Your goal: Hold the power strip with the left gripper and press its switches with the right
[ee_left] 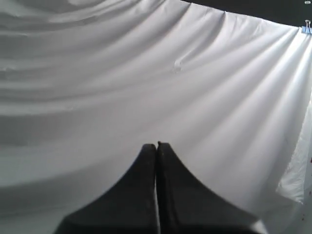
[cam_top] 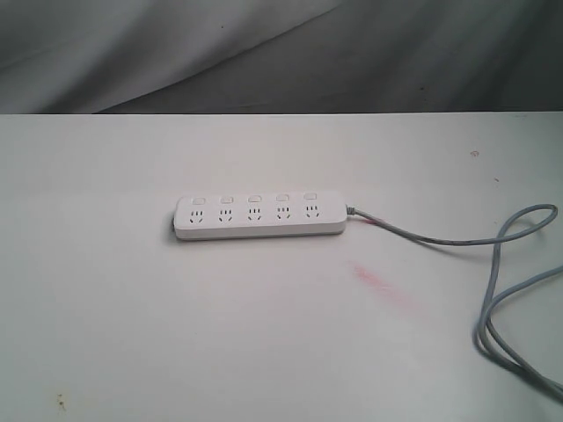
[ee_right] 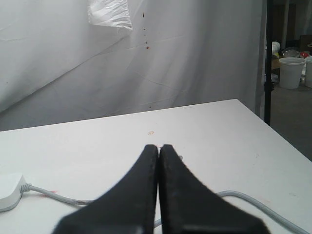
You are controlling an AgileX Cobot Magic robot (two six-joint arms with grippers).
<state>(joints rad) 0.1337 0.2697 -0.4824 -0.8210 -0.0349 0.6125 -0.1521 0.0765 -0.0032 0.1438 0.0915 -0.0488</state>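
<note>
Your left hand (ee_left: 156, 144) was closed on nothing, facing a white sheet (ee_left: 97, 73); your right hand (ee_right: 159, 146), closed and empty too, pointed over the cord (ee_right: 63, 197). The strip (cam_top: 258, 217) lay mid-table, switches (cam_top: 254, 199) on its far side, bare table (cam_top: 132, 334) all round it.

The left gripper (ee_left: 156, 145) shows two matte black fingers (ee_left: 131, 200), each a smooth wedge with a concave outer edge, broad at the base and narrowing to a blunt, rounded tip. The right gripper (ee_right: 159, 146) looks the same: two plain black fingers (ee_right: 190, 200) with a faint sheen, flaring wide away from their tips
</note>
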